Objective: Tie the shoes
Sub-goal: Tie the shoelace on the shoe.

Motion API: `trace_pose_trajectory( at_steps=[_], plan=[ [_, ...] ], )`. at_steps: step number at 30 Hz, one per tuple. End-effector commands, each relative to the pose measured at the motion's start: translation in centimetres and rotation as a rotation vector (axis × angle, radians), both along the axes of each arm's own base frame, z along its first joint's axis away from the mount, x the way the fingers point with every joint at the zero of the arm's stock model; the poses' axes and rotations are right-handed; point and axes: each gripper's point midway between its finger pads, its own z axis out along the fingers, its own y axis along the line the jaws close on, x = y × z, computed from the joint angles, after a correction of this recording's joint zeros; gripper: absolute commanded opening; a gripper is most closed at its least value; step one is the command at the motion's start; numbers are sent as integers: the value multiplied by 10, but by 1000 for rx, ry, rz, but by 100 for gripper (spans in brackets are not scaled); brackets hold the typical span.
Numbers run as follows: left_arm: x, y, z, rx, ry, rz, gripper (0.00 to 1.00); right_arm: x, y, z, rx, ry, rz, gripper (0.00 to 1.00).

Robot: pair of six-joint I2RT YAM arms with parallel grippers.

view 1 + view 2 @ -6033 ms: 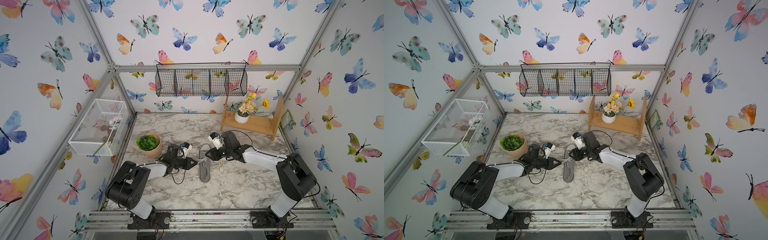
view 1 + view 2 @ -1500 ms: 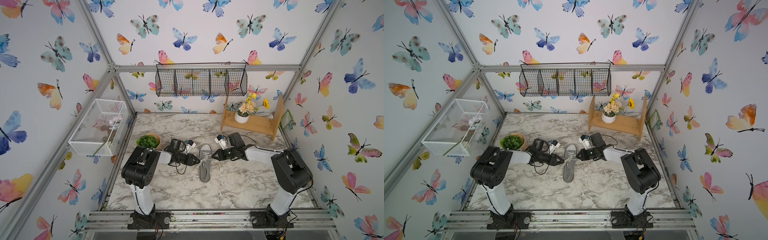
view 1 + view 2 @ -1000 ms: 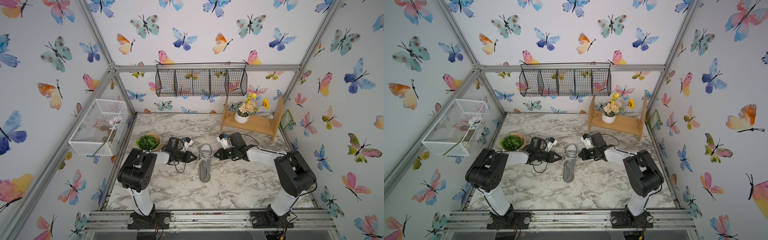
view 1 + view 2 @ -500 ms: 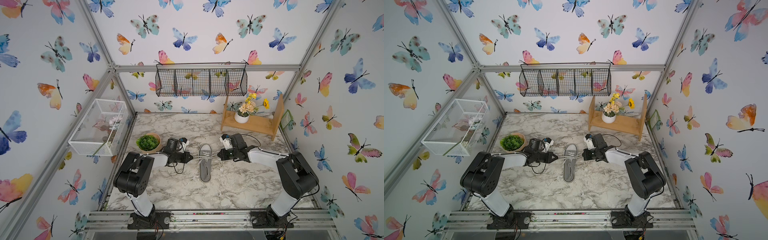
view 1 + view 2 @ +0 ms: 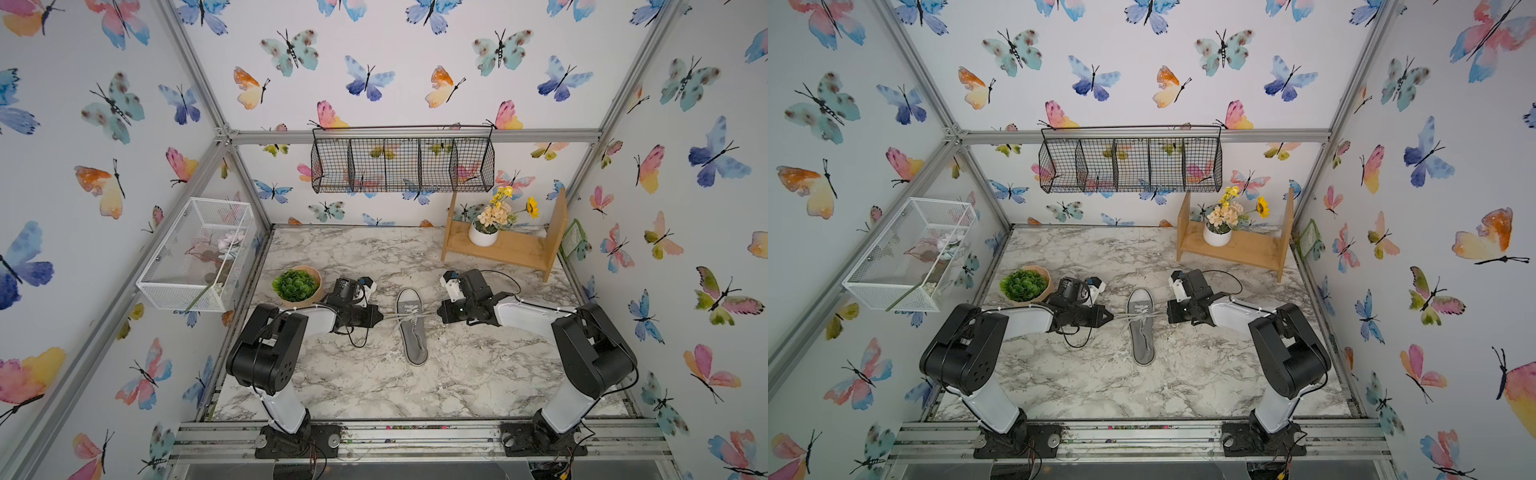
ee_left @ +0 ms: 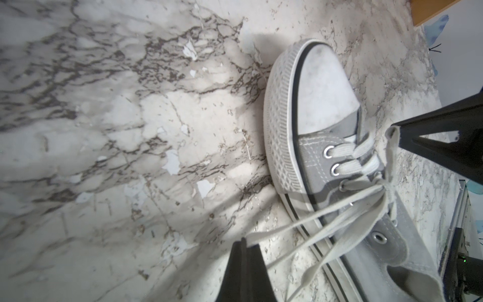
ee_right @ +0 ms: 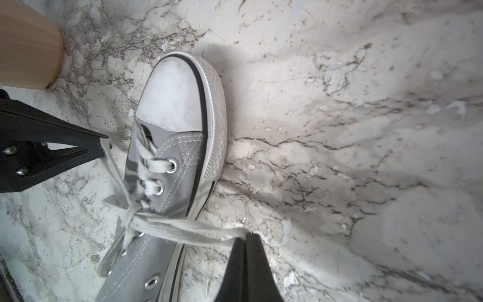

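- Since the frame six seconds earlier, both grippers have been drawn outward from over the sneaker (image 5: 411,328), and the laces (image 5: 409,316) are now stretched sideways between them.
- Left gripper (image 5: 380,319): the jaws are pressed together on a doubled strand of lace.
- Right gripper (image 5: 440,311): the jaws are likewise clamped on a doubled strand of lace.
- Location: the sneaker is set on its sole at the middle of the marble table (image 5: 374,386), between the two grippers, with the toe cap turned toward the back wall.
- Risk, near side: the sneaker is not held down. If one side is pulled harder, the heel is likely to be swung or the shoe dragged across the table.
- Risk, at the tips: each strand is pinched only at the very ends of the jaws, so slippage is to be expected under further tension.
- Risk, at the knot (image 7: 132,217): if the pull is continued too far, a loop could be drawn through and the bow undone.
- Risk, beyond: the potted plant (image 5: 296,286) stands just beside the left wrist and could be struck on further retreat.
- Count, near to far: two arms, two grippers, one sneaker, one knot, one potted plant, one white mesh basket (image 5: 195,253), one wooden shelf (image 5: 503,249), one pot of flowers (image 5: 484,232), one black wire basket (image 5: 403,166).
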Motion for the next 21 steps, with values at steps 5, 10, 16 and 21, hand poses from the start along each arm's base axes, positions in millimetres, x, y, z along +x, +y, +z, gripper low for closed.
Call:
trace_pose_trajectory(
  at_steps=[5, 10, 16, 21],
  plan=[
    [1, 18, -15, 94, 18, 54, 0, 3, -28, -17, -125, -7, -80, 4],
    [0, 23, -19, 117, 20, 71, 0, 4, -34, -18, -150, -14, -100, 4],
    [0, 28, -22, 131, 26, 89, 0, 5, -37, -19, -170, -20, -111, 4],
    [-4, 15, -15, 70, 27, 53, 0, 2, -25, -16, -102, -17, -72, 4]
  ],
)
